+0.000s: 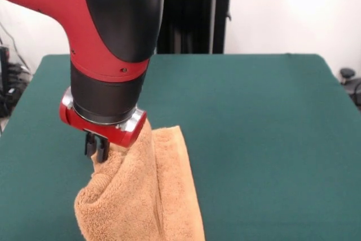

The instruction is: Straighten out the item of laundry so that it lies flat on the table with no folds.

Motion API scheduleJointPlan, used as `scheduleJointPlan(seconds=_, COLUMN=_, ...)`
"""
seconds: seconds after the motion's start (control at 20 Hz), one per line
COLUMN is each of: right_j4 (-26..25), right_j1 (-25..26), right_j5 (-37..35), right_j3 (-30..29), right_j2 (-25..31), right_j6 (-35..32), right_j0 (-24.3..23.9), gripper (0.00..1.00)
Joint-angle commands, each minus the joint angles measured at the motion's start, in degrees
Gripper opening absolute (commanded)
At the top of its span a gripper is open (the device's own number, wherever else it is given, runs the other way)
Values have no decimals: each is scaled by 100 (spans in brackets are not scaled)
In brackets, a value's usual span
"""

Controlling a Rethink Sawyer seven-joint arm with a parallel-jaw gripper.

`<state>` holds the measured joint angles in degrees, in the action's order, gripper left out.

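Red-black arm [113,32], silver-ringed red wrist flange [104,121], small black claw [97,148].

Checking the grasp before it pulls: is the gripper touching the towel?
Touching. The front view shows the gripper pressed against raised towel folds bunched under the wrist; whether its fingers clamp the cloth is hidden.

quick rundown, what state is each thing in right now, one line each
towel: bunched and draped in vertical folds, lifted at its top, not flat
gripper: low over the table at the towel's top edge; shut
arm: reaching down from above, wrist just over the towel
table: green top, bare apart from the towel
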<state>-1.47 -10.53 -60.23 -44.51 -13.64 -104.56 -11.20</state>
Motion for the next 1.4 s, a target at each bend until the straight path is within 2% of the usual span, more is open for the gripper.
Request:
scheduleJointPlan(seconds=0.05, right_j4=191, right_j1=197, right_j5=60, right_j3=-1041, right_j2=339, right_j6=-1202, right_j0=4, gripper=0)
scheduleJointPlan(seconds=0.2, right_j4=64, right_j1=-62, right_j5=-226, right_j3=-1005, right_j2=135, right_j6=-1014, right_j0=13, gripper=0)
scheduleJointPlan(seconds=0.35, right_j4=38, right_j1=-553, right_j5=38, right_j3=-1530, right_j2=136, right_j6=-689, right_j0=-157, gripper=0)
scheduleJointPlan(seconds=0.4, right_j4=25, right_j1=-744, right_j5=118, right_j3=-1826, right_j2=129, right_j6=-586, right_j0=-213, gripper=0)
scheduleJointPlan(seconds=0.5, right_j4=-33, right_j1=-1235, right_j5=732, right_j3=-2658, right_j2=76, right_j6=-591, right_j0=-311, gripper=0)
scheduleJointPlan(seconds=0.7, right_j4=112, right_j1=-2063, right_j5=1013, right_j3=-3973, right_j2=-166, right_j6=-1000, right_j0=-351, gripper=0)
scheduleJointPlan(seconds=0.8, right_j4=115, right_j1=-2347, right_j5=1303, right_j3=-4415, right_j2=-306, right_j6=-1250, right_j0=-256, gripper=0)
scheduleJointPlan(seconds=1.05, right_j4=390, right_j1=-2689, right_j5=1314, right_j3=-5027, right_j2=-536, right_j6=-1814, right_j0=13, gripper=0)
scheduleJointPlan(seconds=1.4, right_j4=797, right_j1=-2653, right_j5=1544, right_j3=-5338, right_j2=-711, right_j6=-2427, right_j0=524, gripper=0)
